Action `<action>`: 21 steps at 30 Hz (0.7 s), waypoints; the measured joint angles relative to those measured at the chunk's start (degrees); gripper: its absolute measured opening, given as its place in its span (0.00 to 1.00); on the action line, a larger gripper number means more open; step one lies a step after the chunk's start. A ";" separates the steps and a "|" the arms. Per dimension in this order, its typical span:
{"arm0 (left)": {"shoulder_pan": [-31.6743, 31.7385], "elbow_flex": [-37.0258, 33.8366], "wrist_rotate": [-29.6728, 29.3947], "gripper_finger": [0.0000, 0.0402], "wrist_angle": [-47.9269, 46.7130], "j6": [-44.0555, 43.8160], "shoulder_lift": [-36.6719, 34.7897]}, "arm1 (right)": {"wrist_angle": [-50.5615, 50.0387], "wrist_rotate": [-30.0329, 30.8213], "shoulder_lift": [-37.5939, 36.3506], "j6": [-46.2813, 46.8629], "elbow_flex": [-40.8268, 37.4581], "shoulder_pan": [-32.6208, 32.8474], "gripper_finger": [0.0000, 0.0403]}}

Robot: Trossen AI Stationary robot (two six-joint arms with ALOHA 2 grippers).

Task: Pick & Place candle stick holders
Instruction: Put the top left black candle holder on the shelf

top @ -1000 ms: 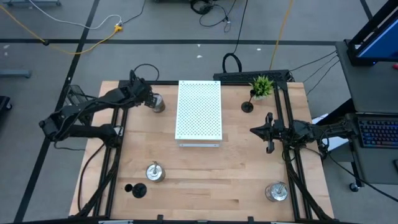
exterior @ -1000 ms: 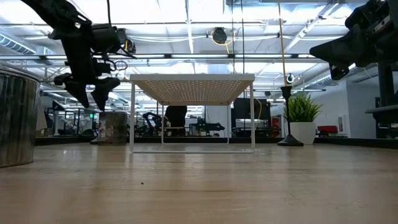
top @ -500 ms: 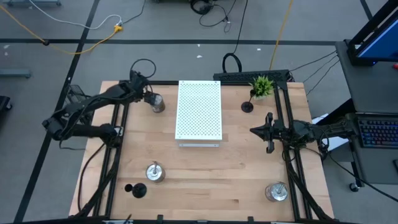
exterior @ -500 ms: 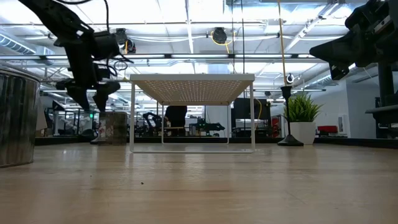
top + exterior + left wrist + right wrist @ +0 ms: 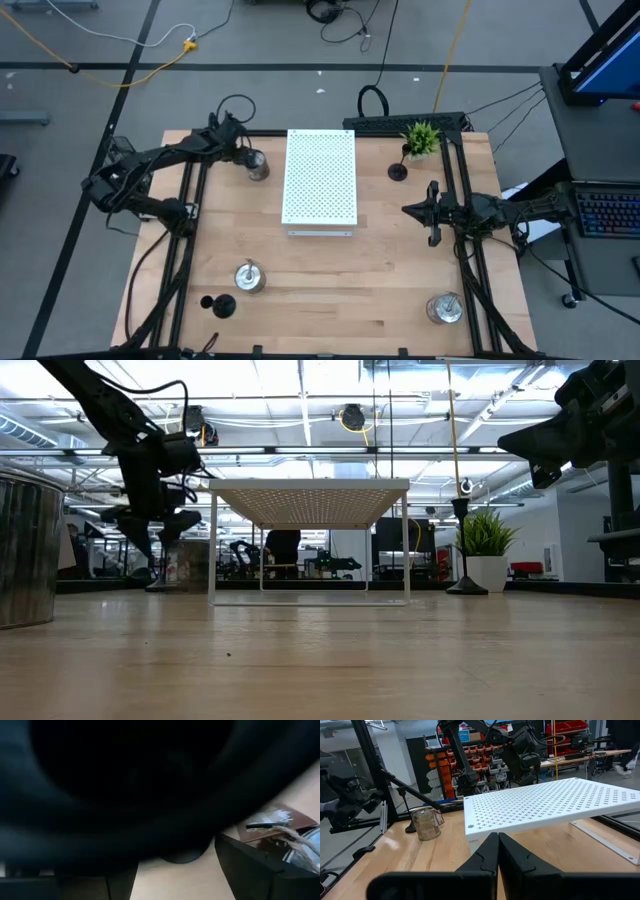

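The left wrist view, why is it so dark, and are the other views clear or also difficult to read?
Left wrist view: a black, unfocused shape close to the lens fills most of it; only wood and a silver holder show. Low view: bright ceiling lights leave the left hand a silhouette. High view: evenly lit. Right wrist view: the white board is sharp, the right hand dark.

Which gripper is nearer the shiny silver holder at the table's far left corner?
Left. The left gripper hovers right beside the shiny silver holder; the right gripper waits across the table, beyond the white perforated board.
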 joint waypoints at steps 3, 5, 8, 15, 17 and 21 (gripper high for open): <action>0.21 0.00 0.13 0.66 0.05 0.03 0.00 | 0.01 0.00 0.00 0.00 0.00 -0.01 0.00; 0.48 0.00 0.13 0.65 -0.14 0.51 0.00 | 0.01 0.00 0.00 0.01 0.00 0.00 0.00; 0.97 0.00 0.09 0.58 -0.27 0.86 0.00 | 0.01 0.00 0.00 0.02 0.00 -0.01 0.00; 3.08 0.00 -0.13 0.20 0.03 0.92 0.00 | 0.01 1.41 0.00 0.02 0.00 -0.01 0.00; 3.71 0.00 -0.01 0.08 0.51 1.20 0.00 | 0.01 2.86 0.00 0.02 0.00 -0.02 0.00; 4.32 0.00 1.29 0.03 1.78 2.52 0.00 | 0.01 4.50 0.00 0.02 0.00 -0.01 0.00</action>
